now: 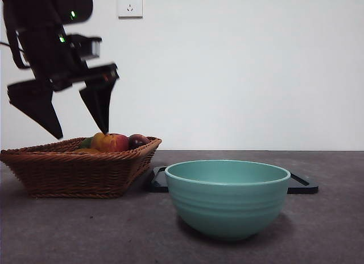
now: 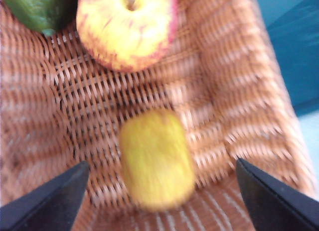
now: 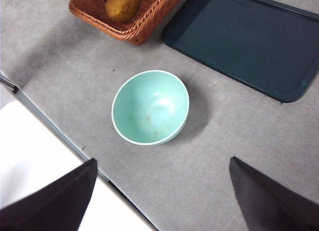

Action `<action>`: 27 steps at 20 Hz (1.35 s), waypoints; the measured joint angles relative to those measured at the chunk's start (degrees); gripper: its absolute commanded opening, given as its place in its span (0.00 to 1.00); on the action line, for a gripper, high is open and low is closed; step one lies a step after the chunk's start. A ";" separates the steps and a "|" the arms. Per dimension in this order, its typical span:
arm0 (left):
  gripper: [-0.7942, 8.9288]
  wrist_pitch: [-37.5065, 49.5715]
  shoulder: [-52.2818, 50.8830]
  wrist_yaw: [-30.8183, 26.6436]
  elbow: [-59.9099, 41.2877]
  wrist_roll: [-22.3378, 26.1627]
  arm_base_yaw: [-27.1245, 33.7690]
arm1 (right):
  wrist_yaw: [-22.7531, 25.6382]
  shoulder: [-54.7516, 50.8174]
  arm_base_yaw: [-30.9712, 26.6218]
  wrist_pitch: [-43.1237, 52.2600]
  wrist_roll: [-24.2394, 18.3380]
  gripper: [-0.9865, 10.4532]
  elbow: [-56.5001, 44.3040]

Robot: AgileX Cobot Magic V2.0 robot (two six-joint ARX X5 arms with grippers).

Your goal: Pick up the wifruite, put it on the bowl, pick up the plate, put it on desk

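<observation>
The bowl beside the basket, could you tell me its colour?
Teal-green bowl, plain inside; clearest in the right wrist view.

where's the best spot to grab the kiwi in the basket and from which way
Probably from straight above, across its narrow middle. The kiwi lies on its side on the basket floor, long axis running away from the left gripper, whose open jaws already flank its short width. The apple sits apart, and the wicker wall rises close on one side, so a side approach looks blocked.
</observation>
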 measured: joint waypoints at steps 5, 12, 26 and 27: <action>0.56 3.17 6.34 -0.22 0.00 0.00 0.00 | 0.02 0.00 0.00 0.00 0.00 0.46 0.00; 0.30 3.04 8.20 -0.22 0.00 -0.04 0.00 | 0.04 0.00 0.00 0.04 0.00 0.46 0.00; 0.30 -2.01 -16.37 4.94 0.26 -0.28 -19.08 | 0.35 0.00 0.00 0.48 0.00 0.46 0.00; 0.30 -1.68 -15.65 4.92 0.26 -0.28 -21.46 | 0.37 0.02 0.00 0.48 0.00 0.46 0.00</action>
